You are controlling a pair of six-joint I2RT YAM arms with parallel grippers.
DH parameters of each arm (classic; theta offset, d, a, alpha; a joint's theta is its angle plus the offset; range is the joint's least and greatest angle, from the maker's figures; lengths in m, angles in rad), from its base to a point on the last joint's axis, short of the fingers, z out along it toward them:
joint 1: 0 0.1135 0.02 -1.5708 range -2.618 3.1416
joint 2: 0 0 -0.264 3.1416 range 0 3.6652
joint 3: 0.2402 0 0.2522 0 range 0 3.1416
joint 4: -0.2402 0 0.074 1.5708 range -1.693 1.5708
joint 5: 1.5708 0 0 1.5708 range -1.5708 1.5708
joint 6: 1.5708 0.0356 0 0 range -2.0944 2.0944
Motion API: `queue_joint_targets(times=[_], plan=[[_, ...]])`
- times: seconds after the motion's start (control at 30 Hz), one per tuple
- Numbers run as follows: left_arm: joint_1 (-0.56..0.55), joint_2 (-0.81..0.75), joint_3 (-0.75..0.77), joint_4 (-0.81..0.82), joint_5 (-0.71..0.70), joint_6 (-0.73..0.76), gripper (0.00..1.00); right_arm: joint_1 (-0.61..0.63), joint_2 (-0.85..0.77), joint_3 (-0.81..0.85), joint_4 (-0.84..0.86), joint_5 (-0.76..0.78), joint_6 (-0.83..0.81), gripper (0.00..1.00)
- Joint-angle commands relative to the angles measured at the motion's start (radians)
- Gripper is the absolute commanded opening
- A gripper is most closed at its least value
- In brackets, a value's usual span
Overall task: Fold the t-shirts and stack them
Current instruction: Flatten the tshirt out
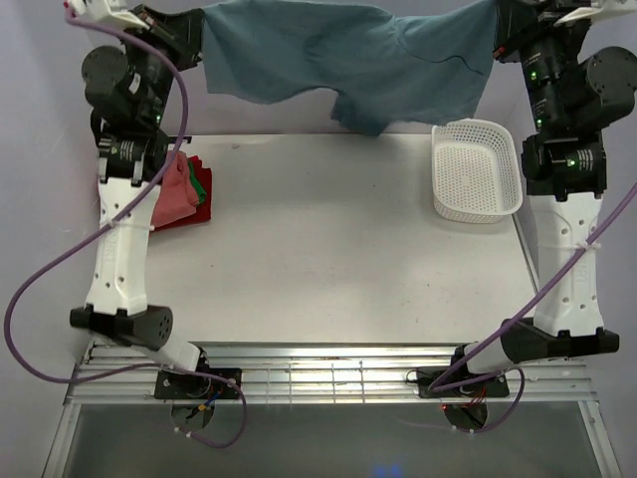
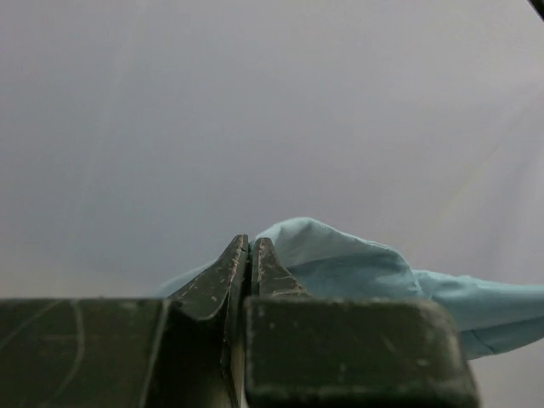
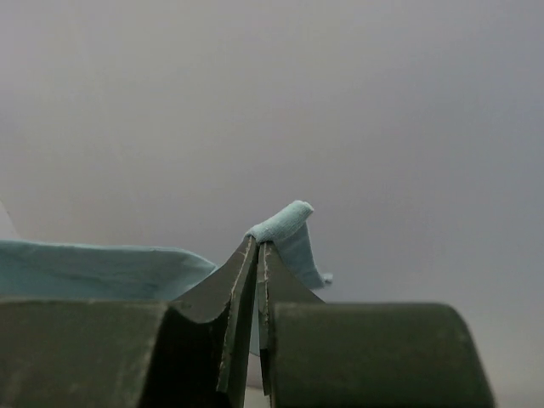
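Tension is spreading the teal t-shirt [image 1: 348, 60] between the left gripper [image 2: 252, 244] and right gripper [image 3: 257, 244], both clamping its edge. This is probably flattening it for folding.

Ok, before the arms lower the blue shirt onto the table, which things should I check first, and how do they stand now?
1. Left gripper shut on the teal t-shirt: ok.
2. Right gripper shut on its other end: ok.
3. Shirt stretched between both grippers: ok.
4. Lower edge hanging even: not ok, one part hangs lower than the rest.
5. Middle of the table bare between the folded stack and the white basket: ok.
6. Shirt apart from the basket's far rim: cannot tell.
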Motion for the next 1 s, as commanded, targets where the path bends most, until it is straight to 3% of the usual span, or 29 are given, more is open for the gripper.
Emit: queue_joint_targets(times=[0.0, 0.2, 0.37, 0.43, 0.63, 0.77, 0.97], plan=[[-0.005, -0.144, -0.24, 0.196, -0.005, 0.057, 0.0, -0.003, -0.034, -0.087, 0.14, -0.055, -0.048, 0.08], [-0.005, -0.368, -0.83, 0.278, 0.067, 0.078, 0.0, -0.003, -0.206, -0.552, 0.131, -0.165, -0.037, 0.08], [-0.003, -0.448, -1.173, 0.254, 0.125, 0.077, 0.0, -0.001, -0.34, -0.985, 0.1, -0.213, -0.031, 0.08], [-0.003, -0.472, -1.303, 0.229, 0.115, 0.092, 0.0, 0.0, -0.413, -1.075, 0.041, -0.224, -0.026, 0.08], [-0.005, -0.554, -1.407, -0.004, 0.015, 0.084, 0.0, 0.011, -0.599, -1.183, -0.203, -0.224, -0.014, 0.08], [-0.006, -0.549, -1.343, -0.2, -0.001, 0.046, 0.0, 0.018, -0.671, -1.149, -0.522, -0.236, 0.042, 0.08], [-0.006, -0.496, -1.261, -0.461, -0.088, 0.012, 0.0, 0.025, -0.834, -1.223, -0.777, -0.239, 0.086, 0.08]])
